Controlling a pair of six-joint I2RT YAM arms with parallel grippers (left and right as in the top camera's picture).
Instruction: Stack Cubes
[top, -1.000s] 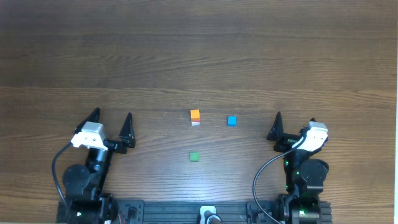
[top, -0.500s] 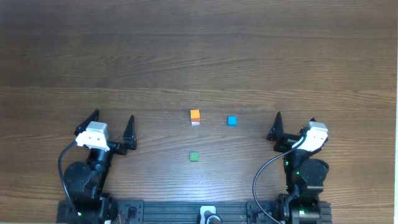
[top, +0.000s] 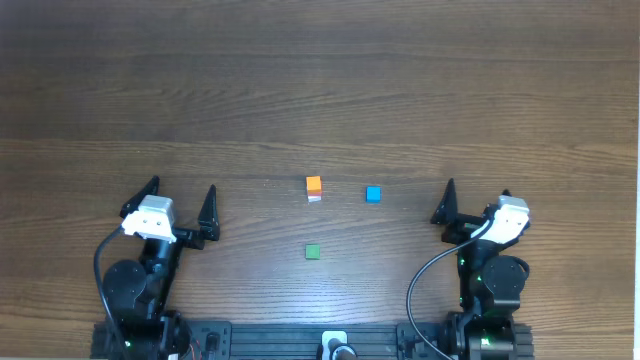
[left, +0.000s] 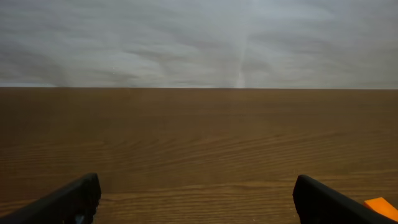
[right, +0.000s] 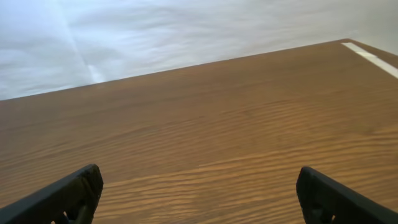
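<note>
An orange cube (top: 314, 184) rests on top of a white cube (top: 314, 198) near the middle of the wooden table. A blue cube (top: 373, 194) lies to their right, and a green cube (top: 312, 252) sits closer to the arm bases. My left gripper (top: 181, 201) hovers open at the left, well apart from the cubes; an orange corner (left: 380, 206) peeks past its fingertip (left: 323, 200) in the left wrist view. My right gripper (top: 475, 197) is open at the right, with nothing between its fingers (right: 68, 193).
Bare wooden tabletop (top: 320, 90) stretches beyond the cubes. A pale wall (left: 199, 37) rises behind the far table edge. A white strip (right: 373, 59) marks one table edge in the right wrist view.
The left gripper opened slightly wider. The cubes and the right arm stayed put.
</note>
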